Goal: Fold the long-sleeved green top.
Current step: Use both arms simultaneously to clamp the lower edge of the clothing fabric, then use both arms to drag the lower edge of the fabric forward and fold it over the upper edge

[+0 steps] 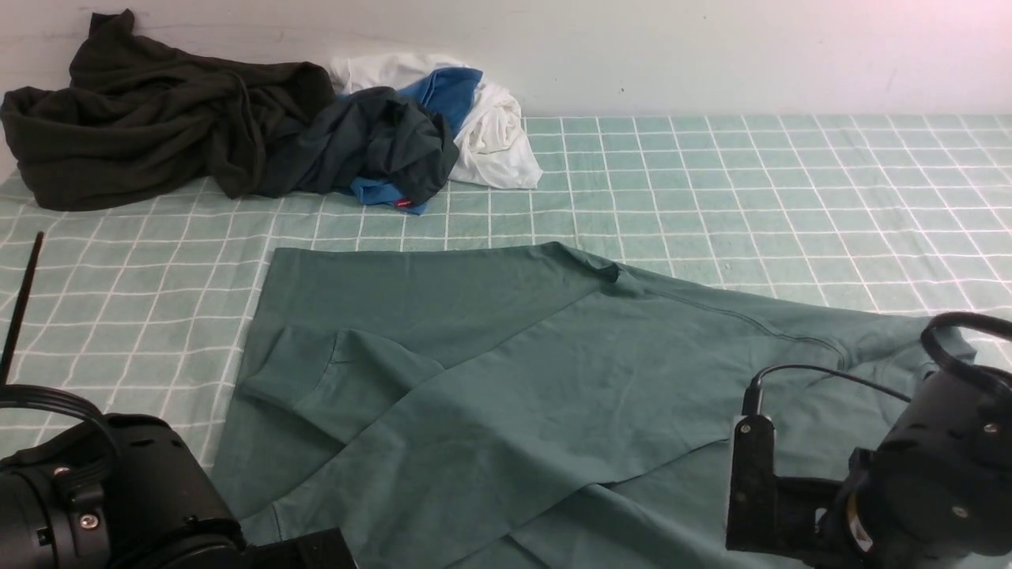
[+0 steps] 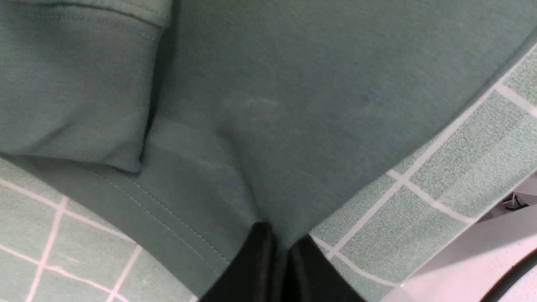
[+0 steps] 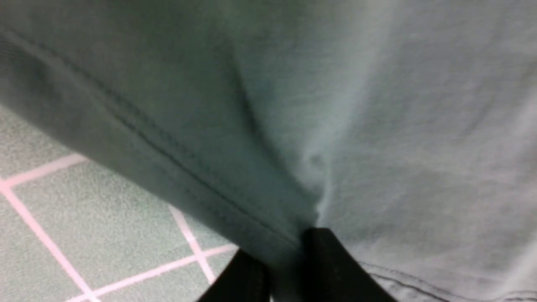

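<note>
So at that moment the green long-sleeved top (image 1: 506, 371) was lying spread over the middle of the desk (image 1: 751, 182), running from about 9 o'clock out to 4 o'clock. The left fingers (image 2: 268, 268) were clenched on it at roughly 7 o'clock, with the cloth bunching into them just beside the stitched hem. One sleeve (image 1: 316, 371) was laid across the body on that side with its cuff inward. That's my guess for why I had the hem: the next fold probably goes bottom-up, so both near corners needed a grip.

Over at 5 o'clock the right fingers (image 3: 312, 251) had a pinch of fabric too, beside a seam. Creases ran into the grip, so I'd call that grasping the top, not released. The spare laundry was heaped at 10 to 11 o'clock, well apart from the top and out of the fold's way. That was a dark hooded garment (image 1: 142, 118), a charcoal shirt (image 1: 371, 142), a blue piece (image 1: 447, 91) and a white piece (image 1: 494, 142).

What I couldn't see: from the front, both sets of fingers were below the frame, so the grips only showed on the wrist cams. The near edge of the top ran off the frame at 6 o'clock. No chest logo or neck label showed, so I couldn't tell which face was up. The right wrist picture was blurry, and I couldn't say whether that seam was hem or sleeve.
</note>
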`<state>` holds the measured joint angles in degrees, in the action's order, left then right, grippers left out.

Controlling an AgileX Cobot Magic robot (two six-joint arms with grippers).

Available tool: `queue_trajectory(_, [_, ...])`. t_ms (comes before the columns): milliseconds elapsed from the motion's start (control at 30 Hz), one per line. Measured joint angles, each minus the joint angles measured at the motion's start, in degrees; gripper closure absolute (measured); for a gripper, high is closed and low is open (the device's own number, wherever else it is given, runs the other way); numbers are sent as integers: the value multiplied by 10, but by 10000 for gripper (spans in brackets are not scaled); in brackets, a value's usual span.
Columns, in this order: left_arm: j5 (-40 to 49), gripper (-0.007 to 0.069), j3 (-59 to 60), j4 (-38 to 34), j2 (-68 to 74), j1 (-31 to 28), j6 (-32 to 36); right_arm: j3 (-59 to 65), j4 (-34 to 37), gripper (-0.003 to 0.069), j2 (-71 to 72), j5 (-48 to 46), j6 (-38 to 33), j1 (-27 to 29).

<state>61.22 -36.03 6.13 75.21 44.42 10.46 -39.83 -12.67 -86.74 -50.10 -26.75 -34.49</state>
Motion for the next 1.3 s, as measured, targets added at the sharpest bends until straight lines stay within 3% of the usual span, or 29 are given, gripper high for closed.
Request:
queue_trajectory(133, [0,617,0,7,0,0,-1,0,-2,631,11,0,0,0])
queue_trajectory(333, [25,617,-44,63,0,-27,-32,-66,-24,643,11,-50,6,3])
queue_trajectory(500, [39,607,-169,82,11,-131,-3,-188,-18,643,-2,-76,-15,58])
queue_trajectory(667, [35,607,-339,57,91,-237,75,-341,57,643,-60,-93,-96,135])
queue_trajectory(867, [16,607,-526,42,238,-299,100,-506,118,643,-173,-135,-145,186])
queue_trajectory(1100, [16,607,-691,48,398,-332,104,-643,127,643,-310,-142,-115,211])
queue_trajectory(1300, [-13,602,-733,70,479,-336,100,-680,135,637,-379,-100,-48,222])
